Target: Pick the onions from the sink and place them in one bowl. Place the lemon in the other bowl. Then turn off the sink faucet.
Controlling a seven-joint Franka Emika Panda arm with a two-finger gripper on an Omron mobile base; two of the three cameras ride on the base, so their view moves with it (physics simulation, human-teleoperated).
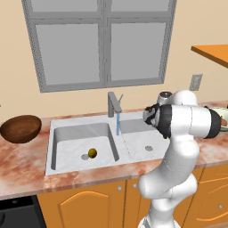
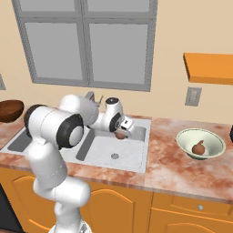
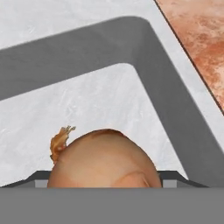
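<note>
Onion (image 3: pixel 105 158) — round, reddish-tan, dry wisp at its top — sits gripped between the jaws over the sink (image 3: pixel 170 113) basin's right corner.

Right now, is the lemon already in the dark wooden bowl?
No, the lemon lies in the sink's left basin; the wooden bowl sits apart.

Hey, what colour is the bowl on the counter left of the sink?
Dark brown, wooden-looking bowl; it shows best in the left base view.
</note>
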